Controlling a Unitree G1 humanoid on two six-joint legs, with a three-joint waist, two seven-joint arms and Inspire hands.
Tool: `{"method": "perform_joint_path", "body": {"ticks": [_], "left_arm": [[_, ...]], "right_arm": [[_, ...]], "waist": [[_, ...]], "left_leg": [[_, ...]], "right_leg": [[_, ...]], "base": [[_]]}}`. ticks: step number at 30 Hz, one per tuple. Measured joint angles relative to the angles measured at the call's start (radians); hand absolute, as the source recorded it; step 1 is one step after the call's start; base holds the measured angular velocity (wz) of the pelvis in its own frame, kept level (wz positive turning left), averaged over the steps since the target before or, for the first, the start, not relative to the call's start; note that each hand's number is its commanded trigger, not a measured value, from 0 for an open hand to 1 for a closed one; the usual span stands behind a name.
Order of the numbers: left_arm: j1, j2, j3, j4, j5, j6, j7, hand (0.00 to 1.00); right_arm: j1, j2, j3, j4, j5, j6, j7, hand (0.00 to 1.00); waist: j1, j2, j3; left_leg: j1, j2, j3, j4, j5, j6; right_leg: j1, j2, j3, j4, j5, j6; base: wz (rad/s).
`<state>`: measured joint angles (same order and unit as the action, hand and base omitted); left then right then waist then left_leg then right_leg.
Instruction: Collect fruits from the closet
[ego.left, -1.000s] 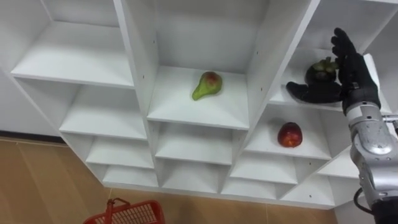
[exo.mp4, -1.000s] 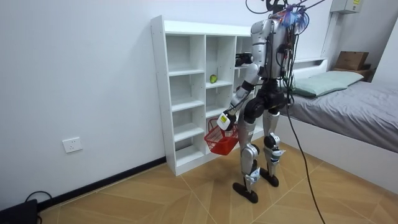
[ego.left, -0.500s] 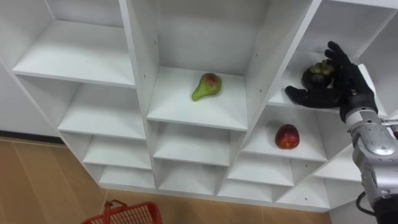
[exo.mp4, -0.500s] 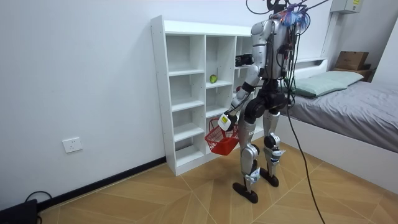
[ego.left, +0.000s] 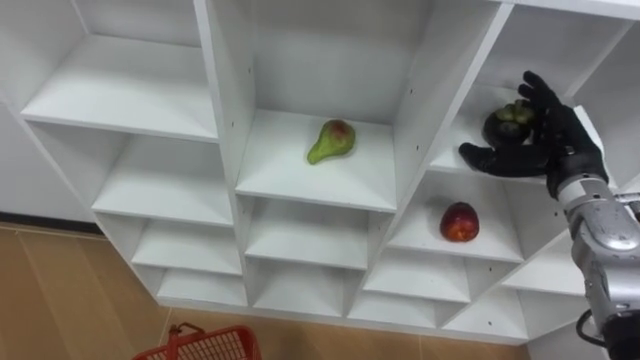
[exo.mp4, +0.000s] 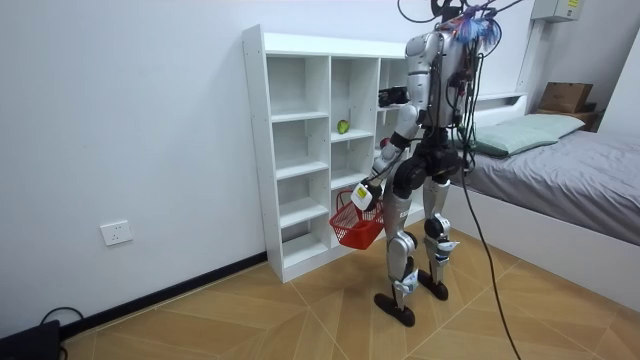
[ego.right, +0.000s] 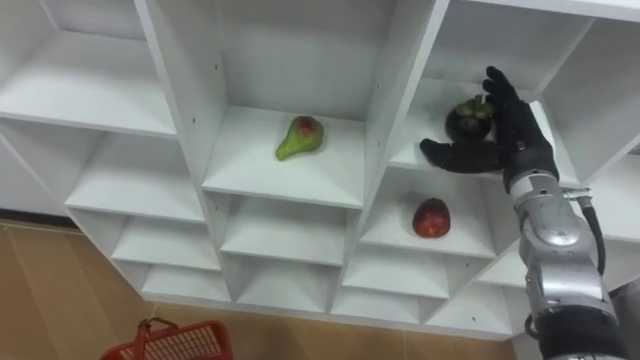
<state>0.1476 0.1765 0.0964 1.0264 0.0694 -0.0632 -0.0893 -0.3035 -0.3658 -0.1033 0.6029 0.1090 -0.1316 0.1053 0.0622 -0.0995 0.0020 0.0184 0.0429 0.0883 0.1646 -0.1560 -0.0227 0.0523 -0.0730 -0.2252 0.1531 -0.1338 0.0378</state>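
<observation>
The right robot hand (ego.left: 552, 140) is edging closer round the mangosteen (ego.left: 507, 120), in the compartment right of the pear (ego.left: 332, 140), fingers spread and cupping, not yet clenched: a grasp looks near. The left robot hand (exo.mp4: 366, 189) is holding the red basket (exo.mp4: 355, 228), below the pear.

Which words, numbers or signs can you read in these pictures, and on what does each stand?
None can be read. The white shelf unit, pear, red fruit and red basket bear no visible print; any marks on the cardboard box are too small.
</observation>
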Motion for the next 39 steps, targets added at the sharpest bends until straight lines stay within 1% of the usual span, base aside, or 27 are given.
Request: {"method": "perform_joint_path", "body": {"ticks": [1, 2, 3, 4, 5, 11, 14, 18, 26, 30, 35, 36, 39], "left_arm": [[-0.001, 0.0, 0.0, 0.002, 0.0, 0.0, 0.0, 1.0], [-0.001, 0.0, 0.0, 0.005, 0.0, 0.0, 0.001, 1.0], [0.0, 0.0, 0.001, 0.006, 0.0, 0.0, 0.002, 1.0], [-0.001, 0.0, 0.001, 0.007, 0.0, 0.0, 0.002, 1.0], [-0.001, 0.0, 0.001, 0.008, 0.0, 0.0, 0.002, 1.0], [-0.002, 0.0, 0.0, 0.013, 0.001, -0.001, 0.004, 1.0], [-0.003, 0.0, -0.001, 0.015, 0.001, -0.001, 0.014, 1.0], [-0.002, 0.0, -0.003, 0.015, 0.001, 0.0, 0.018, 1.0], [-0.003, 0.0, -0.003, 0.015, 0.001, 0.006, 0.014, 1.0], [-0.003, 0.0, -0.002, 0.015, 0.001, 0.012, 0.014, 1.0], [-0.003, 0.0, -0.002, 0.015, 0.001, 0.012, 0.01, 1.0], [-0.003, 0.0, -0.001, 0.015, 0.001, 0.012, 0.008, 1.0], [-0.004, 0.0, 0.0, 0.015, 0.002, 0.012, 0.0, 1.0]], "right_arm": [[-0.001, 0.0, 0.0, 0.002, 0.0, 0.0, 0.0, 0.0], [-0.002, 0.0, 0.0, 0.004, 0.0, -0.001, 0.001, 0.18], [-0.002, 0.0, -0.001, 0.005, -0.001, -0.001, 0.002, 0.58], [-0.002, 0.0, -0.001, 0.006, -0.001, -0.002, 0.002, 0.73], [-0.002, 0.0, -0.004, 0.007, 0.0, -0.004, 0.005, 1.0], [-0.002, -0.008, -0.044, 0.018, 0.0, -0.012, -0.001, 1.0], [-0.001, -0.023, -0.047, 0.02, 0.001, -0.013, -0.003, 1.0], [-0.001, -0.025, -0.049, 0.019, -0.005, -0.019, -0.009, 1.0], [-0.002, -0.024, -0.048, 0.019, -0.004, -0.004, -0.008, 1.0], [-0.003, -0.022, -0.048, 0.019, 0.005, -0.007, 0.006, 1.0], [-0.002, -0.019, -0.046, 0.019, 0.005, -0.004, 0.009, 1.0], [-0.002, -0.017, -0.047, 0.019, 0.005, -0.002, 0.009, 1.0], [-0.002, -0.015, -0.046, 0.019, 0.005, -0.003, 0.008, 1.0]], "waist": [[0.0, 0.0, -0.0002], [0.0, 0.0, -0.0003], [0.0, 0.0, -0.0003], [0.0, 0.0, -0.0003], [0.0, 0.0, -0.0002], [0.001, 0.003, 0.0004], [0.0, 0.007, 0.0022], [0.0, 0.011, 0.004], [0.003, 0.022, 0.0024], [0.003, 0.027, -0.0008], [0.001, 0.029, -0.0009], [0.001, 0.026, -0.0021], [0.003, 0.025, -0.0023]], "left_leg": [[0.0, 0.0, 0.0, 0.0, 0.0, 0.0], [0.001, 0.0, 0.0, 0.0, 0.0, 0.0], [0.002, 0.0, 0.0, 0.001, 0.0, 0.0], [0.003, 0.0, 0.0, 0.001, 0.0, 0.0], [0.003, 0.0, 0.0, 0.001, 0.0, 0.0], [0.005, 0.0, -0.001, 0.002, 0.0, 0.0], [0.007, 0.0, 0.0, 0.002, 0.0, 0.0], [0.007, 0.0, 0.0, 0.001, 0.0, 0.0], [0.007, 0.0, 0.001, 0.0, 0.0, 0.0], [0.008, 0.0, 0.001, 0.0, 0.0, 0.0], [0.01, 0.0, 0.002, 0.003, 0.0, 0.0], [0.01, 0.0, 0.003, 0.003, 0.0, 0.0], [0.01, 0.001, 0.005, 0.004, 0.0, 0.0]], "right_leg": [[0.0, 0.0, 0.0, 0.0, 0.0, 0.0], [0.001, 0.0, 0.0, 0.0, 0.0, 0.0], [0.001, 0.0, 0.0, 0.0, 0.0, 0.0], [0.001, 0.0, 0.0, 0.0, 0.0, 0.0], [0.0, 0.0, 0.0, 0.0, 0.0, 0.0], [0.001, 0.0, 0.0, 0.001, 0.0, 0.0], [0.002, 0.0, 0.001, 0.001, 0.0, 0.0], [0.003, 0.0, 0.001, 0.001, 0.0, 0.0], [0.002, 0.0, 0.001, 0.001, 0.0, 0.0], [0.003, 0.0, 0.001, 0.002, 0.0, 0.0], [0.004, 0.0, 0.001, 0.004, 0.0, -0.001], [0.003, 0.0, 0.002, 0.005, 0.0, -0.001], [0.001, 0.0, 0.004, 0.007, 0.001, -0.001]], "base": [[0.0], [0.0], [0.0], [0.0], [0.0], [0.0], [0.0], [0.0], [0.0], [0.0], [0.0], [0.0], [0.0]]}}
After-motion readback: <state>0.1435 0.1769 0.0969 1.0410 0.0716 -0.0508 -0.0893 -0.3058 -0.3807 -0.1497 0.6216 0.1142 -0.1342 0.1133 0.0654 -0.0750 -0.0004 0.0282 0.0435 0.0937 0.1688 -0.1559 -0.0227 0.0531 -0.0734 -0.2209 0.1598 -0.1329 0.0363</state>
